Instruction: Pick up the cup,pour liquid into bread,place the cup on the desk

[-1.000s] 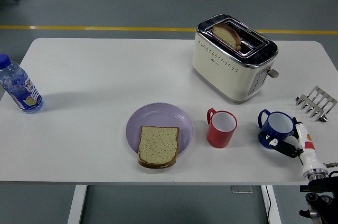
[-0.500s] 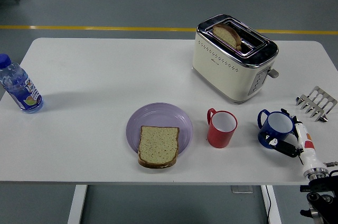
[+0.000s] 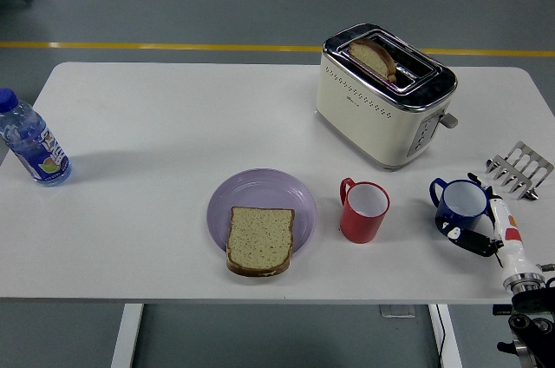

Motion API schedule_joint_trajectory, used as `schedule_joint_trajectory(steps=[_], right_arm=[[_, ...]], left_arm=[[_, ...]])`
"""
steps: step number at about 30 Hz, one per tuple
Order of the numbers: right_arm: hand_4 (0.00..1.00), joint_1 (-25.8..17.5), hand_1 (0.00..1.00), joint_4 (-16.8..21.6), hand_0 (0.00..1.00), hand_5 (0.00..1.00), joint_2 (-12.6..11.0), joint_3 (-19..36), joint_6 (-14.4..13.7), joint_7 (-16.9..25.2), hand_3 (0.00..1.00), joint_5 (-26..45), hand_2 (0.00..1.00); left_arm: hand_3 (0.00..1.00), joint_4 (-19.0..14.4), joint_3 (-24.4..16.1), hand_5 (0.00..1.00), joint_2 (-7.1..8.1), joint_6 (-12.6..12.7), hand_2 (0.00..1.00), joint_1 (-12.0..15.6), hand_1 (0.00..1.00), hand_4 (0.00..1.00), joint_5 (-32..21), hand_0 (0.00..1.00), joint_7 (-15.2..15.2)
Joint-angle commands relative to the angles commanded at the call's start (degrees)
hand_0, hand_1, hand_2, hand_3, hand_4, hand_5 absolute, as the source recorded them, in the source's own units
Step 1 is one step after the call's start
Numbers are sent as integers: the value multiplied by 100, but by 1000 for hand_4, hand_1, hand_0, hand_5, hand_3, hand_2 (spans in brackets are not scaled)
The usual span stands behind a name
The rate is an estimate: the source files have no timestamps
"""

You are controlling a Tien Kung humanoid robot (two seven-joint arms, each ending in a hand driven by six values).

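Because the right hand [image 3: 479, 227] has come in from the lower right corner of the table [image 3: 156, 125], the blue cup [image 3: 460, 203] is the one it takes hold of, with its fingers [image 3: 461, 236] curled round the cup's near and right side; from this height I cannot be sure whether the base rests on the table or is just clear of it. Its handle points left, away from the palm, which leaves the body free for a wrap grip. I judge the pick-up to be in hand and the pour not yet begun, since the cup stands upright.

Just left of the hand stands a red cup [image 3: 363, 210], handle also to the left. Further left lies the bread [image 3: 259, 239], flat on the near edge of a purple plate [image 3: 260, 190], so the pour must carry the blue cup over the red one; clipping it is the risk. Beyond the hand, a cream toaster [image 3: 381, 95] holds a second slice [image 3: 375, 57] in its slot, and a metal toast rack [image 3: 519, 168] sits just behind the hand to its right. Far to the left stands a water bottle [image 3: 30, 142]. No left arm is visible.
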Motion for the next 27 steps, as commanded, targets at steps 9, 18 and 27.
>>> schedule_joint_trajectory(steps=[9, 18, 27], right_arm=[[851, -14, 766, -27, 828, 2, 0, 1, 52, -47, 955, 14, 903], [867, -34, 786, 31, 847, 2, -1, 37, 162, -55, 976, 94, 914], [915, -45, 839, 116, 906, 2, -7, 172, 427, -185, 998, 301, 961]], left_arm=[[639, 2, 9, 998, -7, -4, 741, 6, 740, 403, 3, 670, 0], [638, 2, 24, 998, -6, 0, 741, 19, 740, 403, 2, 670, 3], [638, 5, 60, 998, -7, 2, 741, 38, 740, 404, -12, 671, 5]])
